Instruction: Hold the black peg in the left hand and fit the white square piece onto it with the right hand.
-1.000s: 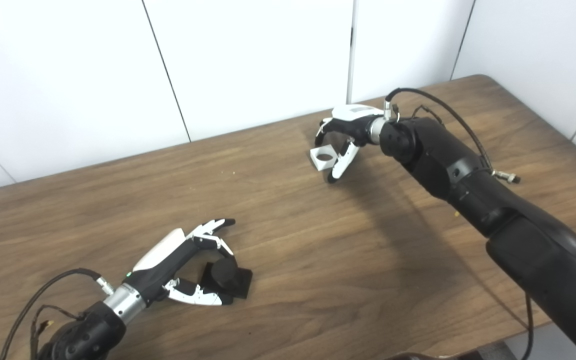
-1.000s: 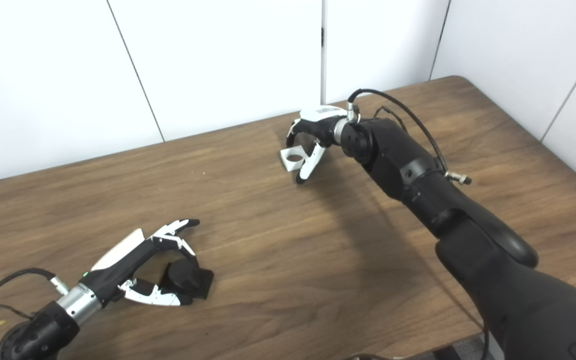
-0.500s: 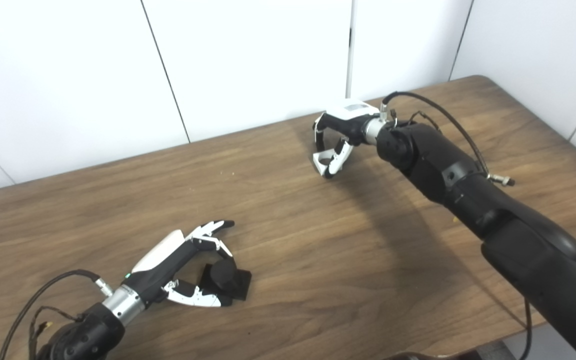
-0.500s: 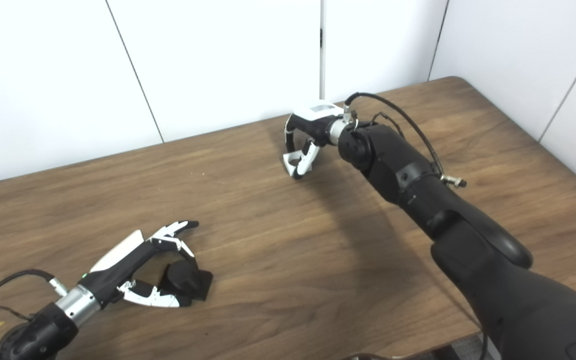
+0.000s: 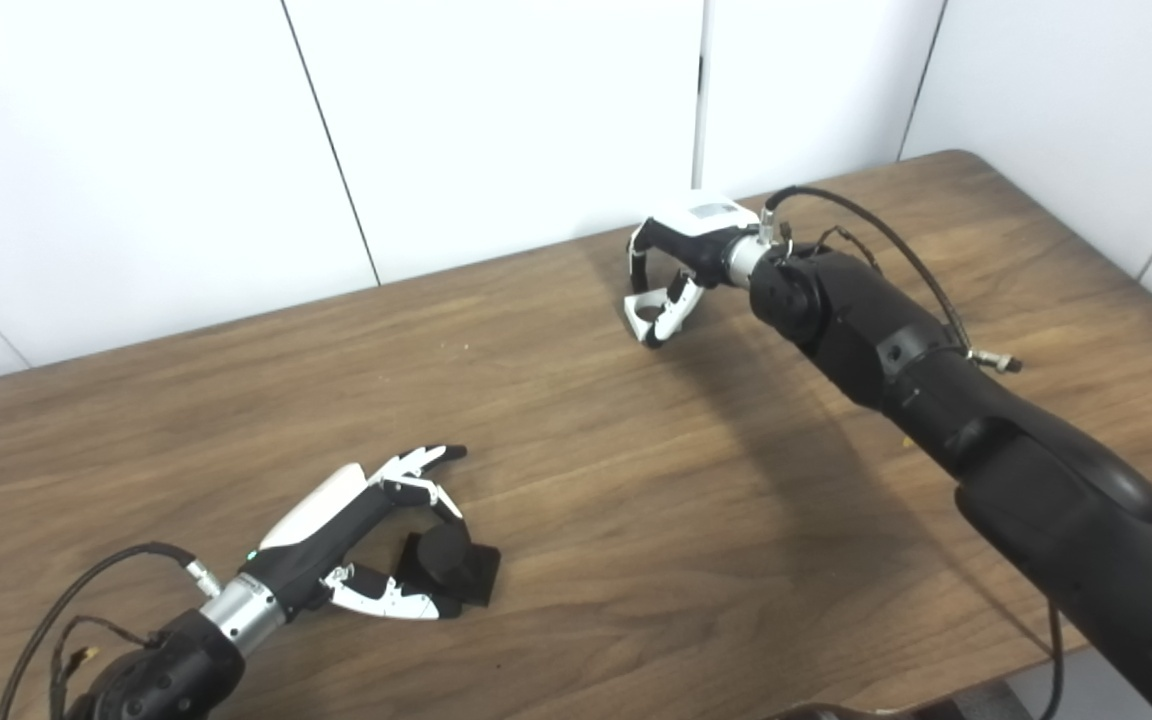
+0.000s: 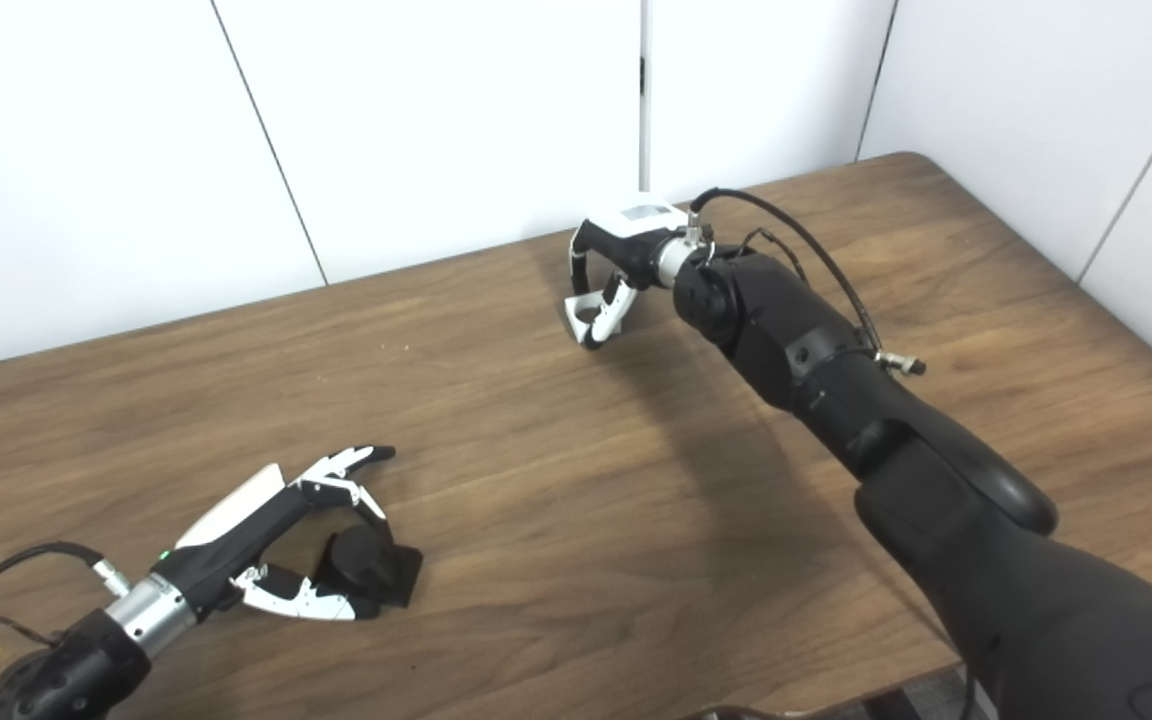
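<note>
The white square piece is pinched in the closed right hand at the far table. The black peg (near left) is held between the thumb and fingers of the left hand.

A brown wood-grain table is filling most of the scene, its far right corner rounded. White wall panels are standing behind the far edge, dark vertical seams running between them. A few pale specks are lying on the tabletop toward the far side.
</note>
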